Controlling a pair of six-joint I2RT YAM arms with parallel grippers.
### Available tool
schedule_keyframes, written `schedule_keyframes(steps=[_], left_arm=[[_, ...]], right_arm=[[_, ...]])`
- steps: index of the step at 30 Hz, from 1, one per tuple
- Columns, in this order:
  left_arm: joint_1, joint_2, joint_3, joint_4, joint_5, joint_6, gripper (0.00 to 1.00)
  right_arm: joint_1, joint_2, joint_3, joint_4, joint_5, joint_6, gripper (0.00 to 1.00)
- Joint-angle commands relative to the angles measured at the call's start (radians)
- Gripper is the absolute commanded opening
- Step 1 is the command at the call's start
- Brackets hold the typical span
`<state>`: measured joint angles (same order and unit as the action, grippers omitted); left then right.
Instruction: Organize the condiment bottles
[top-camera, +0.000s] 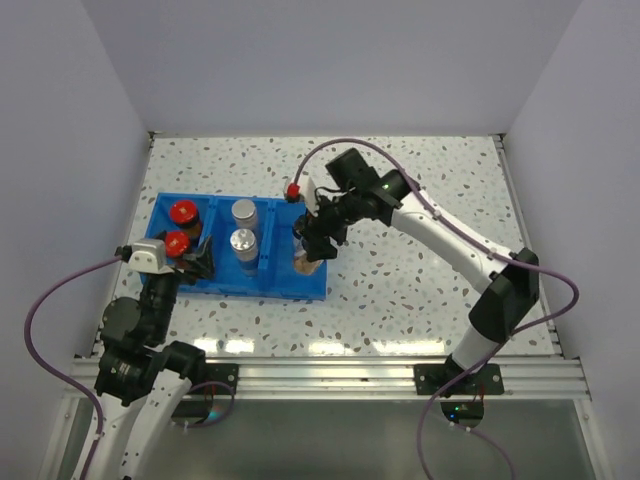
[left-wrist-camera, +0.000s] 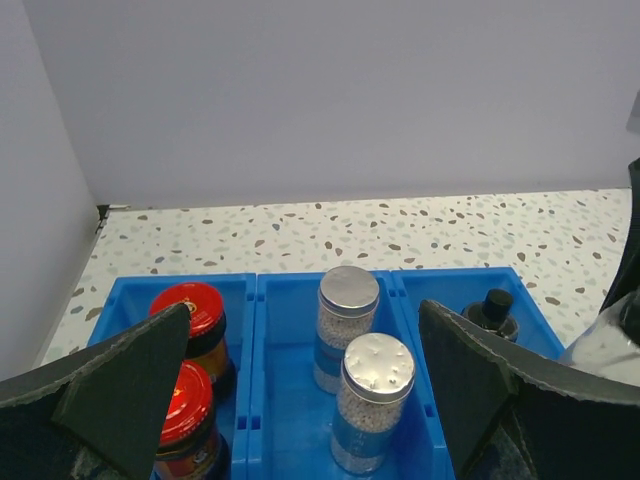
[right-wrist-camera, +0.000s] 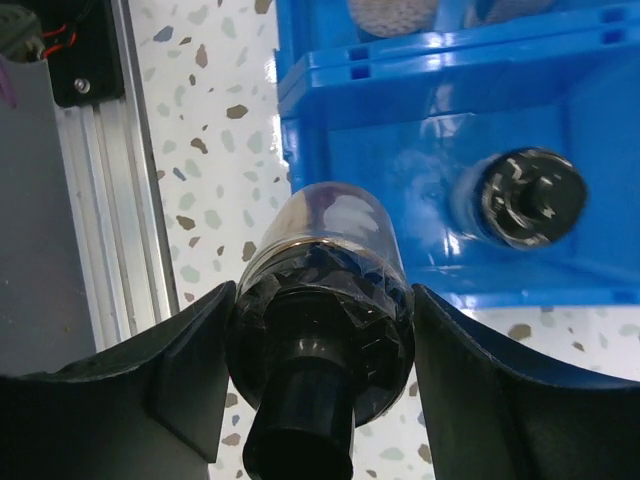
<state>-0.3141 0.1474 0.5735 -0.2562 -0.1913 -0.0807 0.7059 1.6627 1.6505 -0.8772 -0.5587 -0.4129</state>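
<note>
A blue tray (top-camera: 270, 288) lies at the left of the table. Its left compartment holds two red-lidded brown jars (left-wrist-camera: 190, 310) (left-wrist-camera: 185, 405). In the middle one stand two silver-topped shakers (left-wrist-camera: 348, 300) (left-wrist-camera: 377, 375). One clear bottle with a black cap (right-wrist-camera: 528, 197) stands upright in the right compartment. My right gripper (right-wrist-camera: 320, 330) is shut on the shoulder of a second black-capped bottle (right-wrist-camera: 330, 250), tilted at that compartment's near end (top-camera: 305, 262). Whether it touches the tray floor I cannot tell. My left gripper (left-wrist-camera: 305, 320) hangs open at the tray's near edge, holding nothing.
An aluminium rail (top-camera: 330, 375) runs along the table's near edge, close in front of the tray. White walls (top-camera: 100, 120) close in the table on three sides. Purple cables (top-camera: 45, 300) loop beside both arms.
</note>
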Motion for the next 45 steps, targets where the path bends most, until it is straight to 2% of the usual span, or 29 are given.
schedule_keyframes(steps=[1,10,13,18,19,20,24,26,28,32,34,38,41,42,45], left_arm=[[0.006,0.018,-0.006,0.021,-0.022,0.029,1.00],[0.006,0.027,-0.006,0.025,-0.011,0.029,1.00],[0.006,0.023,-0.006,0.023,-0.011,0.030,1.00],[0.006,0.023,-0.006,0.025,-0.005,0.029,1.00],[0.006,0.021,-0.006,0.025,-0.005,0.030,1.00],[0.006,0.021,-0.004,0.026,-0.005,0.030,1.00],[0.006,0.021,-0.006,0.026,-0.005,0.029,1.00],[0.006,0.018,-0.006,0.026,-0.005,0.030,1.00],[0.006,0.018,-0.006,0.026,-0.005,0.030,1.00],[0.006,0.018,-0.006,0.023,-0.002,0.030,1.00],[0.006,0.018,-0.006,0.025,-0.002,0.030,1.00],[0.006,0.018,-0.003,0.021,-0.005,0.030,1.00],[0.006,0.014,-0.004,0.020,-0.005,0.029,1.00],[0.006,0.014,-0.004,0.020,-0.005,0.029,1.00],[0.006,0.015,-0.004,0.020,-0.004,0.027,1.00]], right_arm=[[0.070,0.037,0.046,0.029,0.065,-0.012,0.00],[0.176,0.187,0.071,0.073,0.299,-0.026,0.00],[0.188,0.239,0.101,0.067,0.330,-0.027,0.00],[0.188,0.311,0.138,0.052,0.367,-0.036,0.07],[0.190,0.322,0.138,0.046,0.361,-0.041,0.13],[0.190,0.336,0.137,0.034,0.341,-0.047,0.27],[0.202,0.327,0.100,0.037,0.339,-0.066,0.67],[0.207,0.315,0.086,0.037,0.339,-0.069,0.75],[0.208,0.287,0.089,0.020,0.326,-0.076,0.85],[0.208,0.215,0.141,-0.074,0.270,-0.101,0.95],[0.208,0.140,0.152,-0.098,0.249,-0.122,0.98],[0.198,-0.036,0.111,-0.102,0.310,-0.148,0.98],[0.100,-0.203,-0.007,-0.031,0.269,-0.136,0.99],[-0.002,-0.243,-0.044,0.002,0.241,-0.094,0.98],[-0.205,-0.443,-0.228,0.157,0.168,0.020,0.98]])
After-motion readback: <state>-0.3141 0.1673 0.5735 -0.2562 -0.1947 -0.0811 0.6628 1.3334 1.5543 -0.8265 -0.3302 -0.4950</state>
